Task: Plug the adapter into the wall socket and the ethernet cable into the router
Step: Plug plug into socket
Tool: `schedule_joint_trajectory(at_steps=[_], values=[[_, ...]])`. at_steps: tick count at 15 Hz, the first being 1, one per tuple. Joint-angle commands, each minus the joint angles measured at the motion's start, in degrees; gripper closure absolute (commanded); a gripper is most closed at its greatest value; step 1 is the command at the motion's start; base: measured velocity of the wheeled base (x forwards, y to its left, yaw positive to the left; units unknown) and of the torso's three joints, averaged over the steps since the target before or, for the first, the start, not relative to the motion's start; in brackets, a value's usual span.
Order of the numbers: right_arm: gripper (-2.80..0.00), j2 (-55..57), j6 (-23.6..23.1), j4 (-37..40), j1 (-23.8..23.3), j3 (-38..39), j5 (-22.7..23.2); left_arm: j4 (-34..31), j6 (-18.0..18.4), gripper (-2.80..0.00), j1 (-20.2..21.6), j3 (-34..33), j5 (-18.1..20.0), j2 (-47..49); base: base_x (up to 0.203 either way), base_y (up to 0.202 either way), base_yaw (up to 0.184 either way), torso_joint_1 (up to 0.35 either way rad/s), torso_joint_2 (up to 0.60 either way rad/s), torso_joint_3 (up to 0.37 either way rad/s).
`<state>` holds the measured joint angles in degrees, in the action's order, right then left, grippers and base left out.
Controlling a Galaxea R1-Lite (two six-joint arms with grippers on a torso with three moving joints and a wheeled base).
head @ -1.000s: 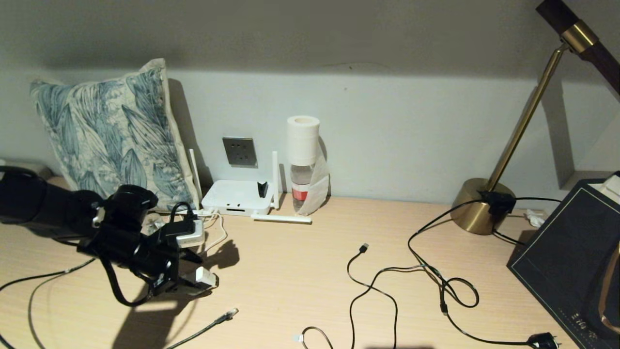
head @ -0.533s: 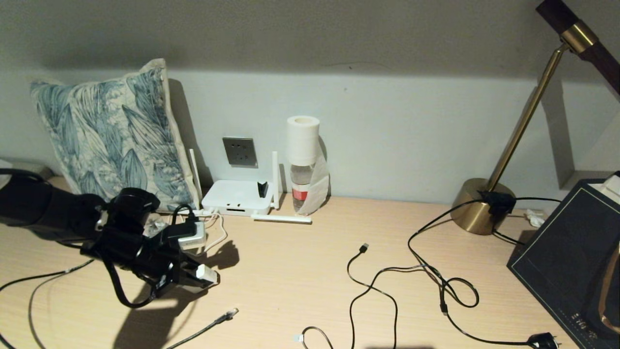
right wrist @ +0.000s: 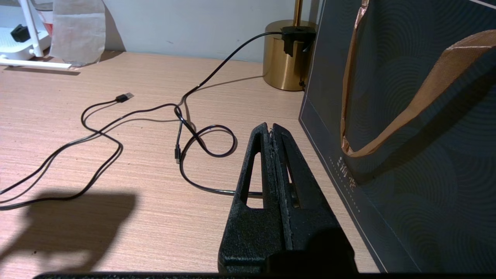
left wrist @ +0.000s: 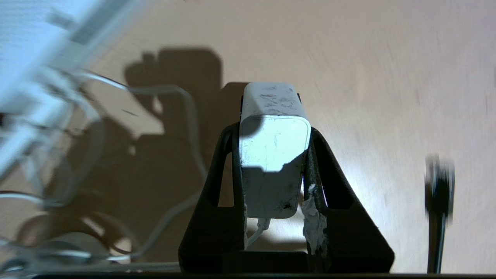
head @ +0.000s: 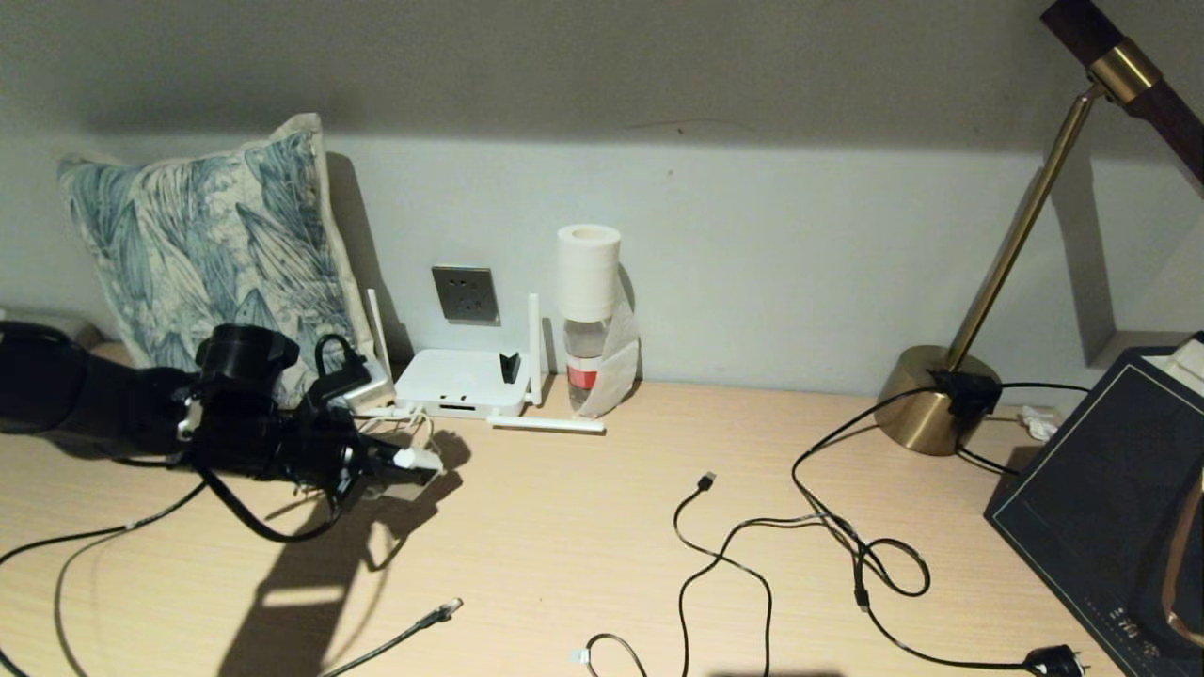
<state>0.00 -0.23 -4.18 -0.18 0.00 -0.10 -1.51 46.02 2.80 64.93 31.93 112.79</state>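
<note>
Left gripper (head: 400, 463) over the desk (head: 602, 527), in front of the leaf-print cushion (head: 202, 244). Its fingers are clamped on the two sides of the adapter (left wrist: 274, 147), the white block standing out past the fingertips, thin cord trailing back between them. Block's long axis runs along the fingers.

Wall socket (head: 465, 293) lies ahead of the gripper, higher and to its right, on the wall just above the router (head: 459, 381). The router's left antenna (head: 379, 346) stands close to the straight line between them. The adapter's free end looks aimed across the desk rather than at the plate, though the prong face is hidden from both views, so its roll can't be told. Judgement: the block must rise and turn square to the plate.

Ethernet cable (head: 414, 628) lies on the desk near the front edge, clear connector pointing right and slightly back, not at the router, well apart from it.

Right gripper (right wrist: 273, 130) parked far right beside the dark paper bag (right wrist: 407, 116), fingers pressed together, empty. Left arm is far nearer.
</note>
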Motion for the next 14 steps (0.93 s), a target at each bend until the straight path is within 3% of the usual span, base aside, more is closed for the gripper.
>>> schedule_joint_trajectory(at_steps=[1, 2, 5, 7, 12, 14], values=[[0.00, 0.00, -0.04, -0.04, 0.01, 1.49, 0.01, 15.06, -18.30, 0.00, -0.22, 0.58, -0.48, -0.51, 0.000, 0.000, 0.000, 0.000, 0.00, 0.000], [0.00, 0.00, -0.04, -0.04, 0.01, 1.49, 0.01, 21.61, -22.50, 0.00, -0.16, 0.68, -3.05, 1.30, 0.000, 0.000, 0.000, 0.000, 0.00, 0.000], [0.00, 0.00, -0.04, -0.04, 0.01, 1.49, 0.01, 44.81, -31.19, 0.00, -0.60, -0.92, -11.79, 9.03, 0.000, 0.000, 0.000, 0.000, 0.00, 0.000], [0.00, 0.00, -0.04, -0.04, 0.01, 1.49, 0.01, 56.74, -36.12, 0.00, -2.74, -1.64, -18.27, 13.75, 0.000, 0.000, 0.000, 0.000, 0.00, 0.000], [0.00, 0.00, -0.04, -0.04, 0.01, 1.49, 0.01, 76.11, -37.51, 0.00, -6.18, -3.90, -24.26, 18.64, 0.000, 0.000, 0.000, 0.000, 0.00, 0.000], [0.00, 0.00, -0.04, -0.04, 0.01, 1.49, 0.01, 80.87, -37.57, 0.00, -7.90, -4.70, -27.08, 20.20, 0.000, 0.000, 0.000, 0.000, 0.00, 0.000]])
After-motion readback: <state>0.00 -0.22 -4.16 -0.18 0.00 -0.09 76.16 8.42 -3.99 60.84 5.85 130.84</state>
